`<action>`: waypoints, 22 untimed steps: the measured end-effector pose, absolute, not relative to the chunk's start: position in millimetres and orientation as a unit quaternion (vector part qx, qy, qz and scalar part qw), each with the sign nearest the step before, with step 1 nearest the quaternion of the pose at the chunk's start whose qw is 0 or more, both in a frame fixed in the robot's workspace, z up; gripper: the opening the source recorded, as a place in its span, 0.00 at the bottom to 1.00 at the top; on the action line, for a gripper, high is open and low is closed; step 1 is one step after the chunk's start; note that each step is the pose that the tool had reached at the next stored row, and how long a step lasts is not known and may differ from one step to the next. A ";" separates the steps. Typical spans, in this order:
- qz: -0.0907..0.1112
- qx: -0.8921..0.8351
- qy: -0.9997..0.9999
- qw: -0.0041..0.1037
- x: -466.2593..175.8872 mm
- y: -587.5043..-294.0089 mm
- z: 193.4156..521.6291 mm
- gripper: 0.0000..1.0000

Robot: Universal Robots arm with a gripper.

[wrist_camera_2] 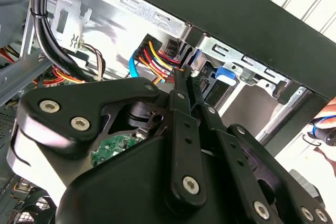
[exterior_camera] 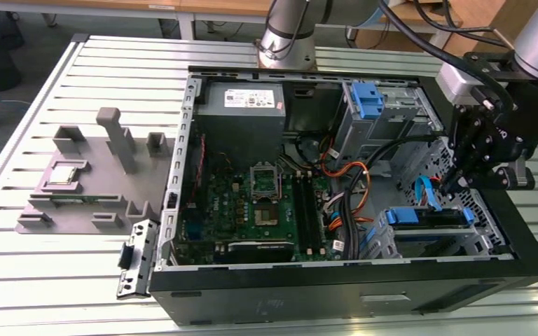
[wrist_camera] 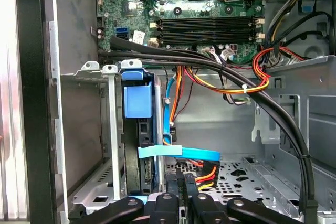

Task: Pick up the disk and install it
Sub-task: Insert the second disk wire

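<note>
Disk sits in bay; gripper beside it, no legible txt.

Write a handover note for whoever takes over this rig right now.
Gripper: shut, nothing seen between the fingers, near the top of the case beside the drive cage.
Disk: standing in the drive cage, not held, blue tab on its end.
Done: disk picked up and placed in its bay.
Left: cannot tell whether it is fully seated or whether the blue cable next to it is plugged in.
</note>
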State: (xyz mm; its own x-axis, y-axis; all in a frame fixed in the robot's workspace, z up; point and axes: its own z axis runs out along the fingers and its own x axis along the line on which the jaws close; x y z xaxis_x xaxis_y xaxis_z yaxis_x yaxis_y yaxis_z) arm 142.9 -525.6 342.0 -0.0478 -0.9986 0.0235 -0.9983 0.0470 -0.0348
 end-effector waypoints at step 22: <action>-0.050 -0.695 0.717 -0.016 137.2 -535.7 339.5 0.16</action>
State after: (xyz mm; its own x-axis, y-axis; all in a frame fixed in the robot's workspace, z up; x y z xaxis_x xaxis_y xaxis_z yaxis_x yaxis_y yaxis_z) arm 137.2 -535.7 339.5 -0.0328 -0.9951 0.0928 -0.9983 0.0283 -0.0503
